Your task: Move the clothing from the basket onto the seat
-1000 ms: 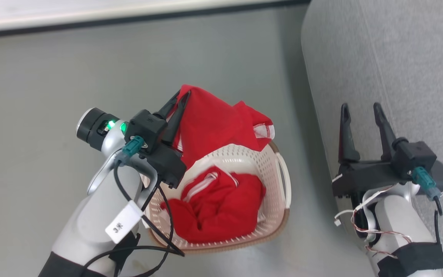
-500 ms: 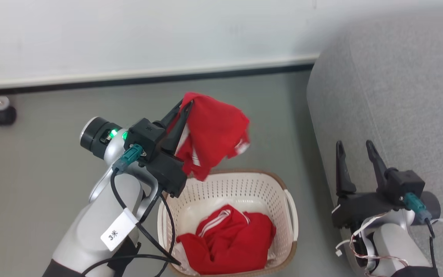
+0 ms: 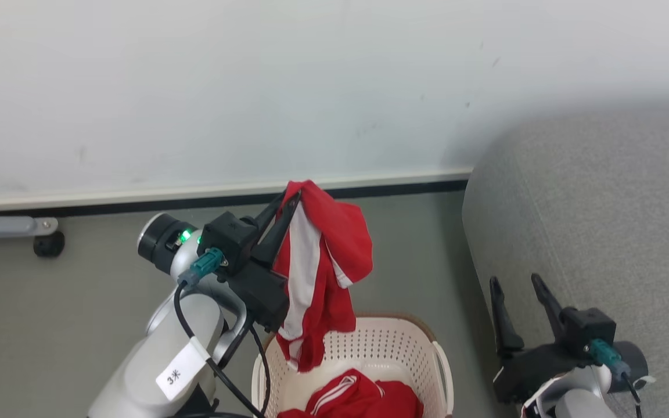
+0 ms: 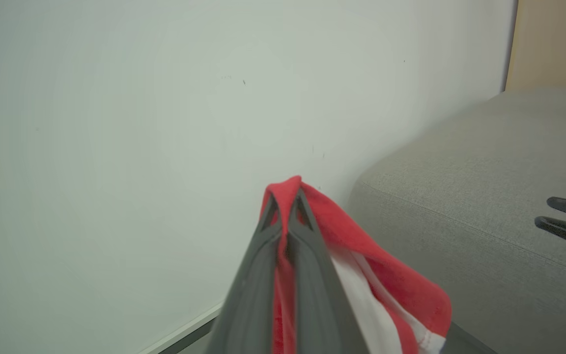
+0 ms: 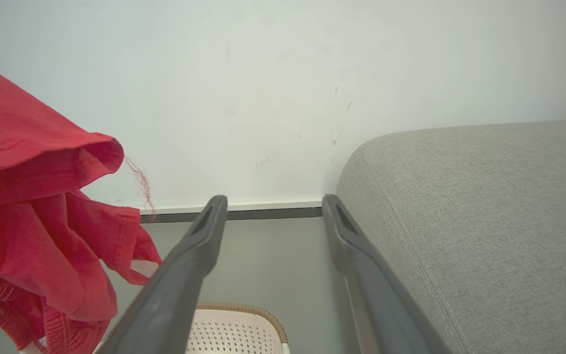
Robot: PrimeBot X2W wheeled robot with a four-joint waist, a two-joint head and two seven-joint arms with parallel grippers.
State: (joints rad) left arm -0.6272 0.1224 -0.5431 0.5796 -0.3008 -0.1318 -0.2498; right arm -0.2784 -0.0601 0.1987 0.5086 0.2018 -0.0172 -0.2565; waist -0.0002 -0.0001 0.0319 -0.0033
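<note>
- Basket [image 3: 369,348]: nearest, on the grey floor [image 3: 79,307], with one red garment [image 3: 363,400] crumpled inside it, white stripes showing.
- Right hand [image 3: 514,280]: well to the right of the basket, fingers spread wide, nothing between them.
- Left hand [image 3: 289,198]: above the basket's left side, fingers pressed together, pinching a fold of the second garment [image 3: 326,255].
- Second garment: red with a broad white stripe, hanging above the basket. Its lower end overlaps the basket's left rim, and contact cannot be told.
- Sofa [image 3: 601,203]: grey woven fabric, right of the basket.
- Wall [image 3: 253,87]: white, beyond the basket, with a dark skirting strip.
</note>
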